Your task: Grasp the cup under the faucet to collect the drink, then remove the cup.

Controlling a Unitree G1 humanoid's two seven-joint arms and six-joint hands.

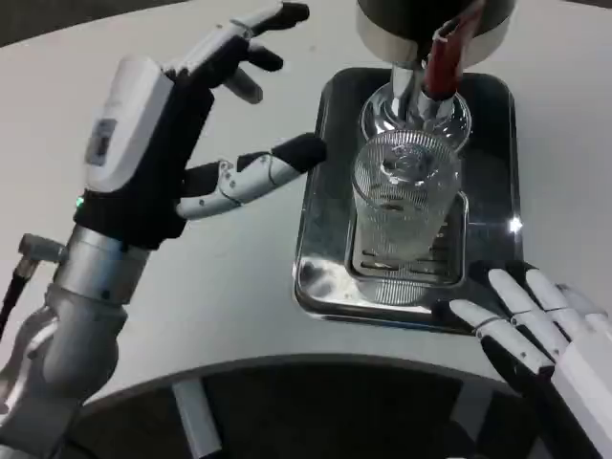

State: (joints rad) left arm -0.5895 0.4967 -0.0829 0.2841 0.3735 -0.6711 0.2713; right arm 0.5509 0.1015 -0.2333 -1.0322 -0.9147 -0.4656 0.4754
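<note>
Cup (406,196) sits on my drip tray (316,277) under the faucet (421,91). Left hand (182,134) fingers spread, holding nothing, just beside it. Right hand (540,330) also open, nr tray corner.

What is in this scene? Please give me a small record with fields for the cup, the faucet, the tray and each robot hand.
cup: clear ribbed glass cup, upright on the tray's grate, under the faucet
faucet: chrome spout with red lever, directly above the cup
tray: metal drip tray on the white table
left robot hand: raised left of the tray, fingers spread, holding nothing
right robot hand: at the tray's near right corner, fingers extended, holding nothing
</note>
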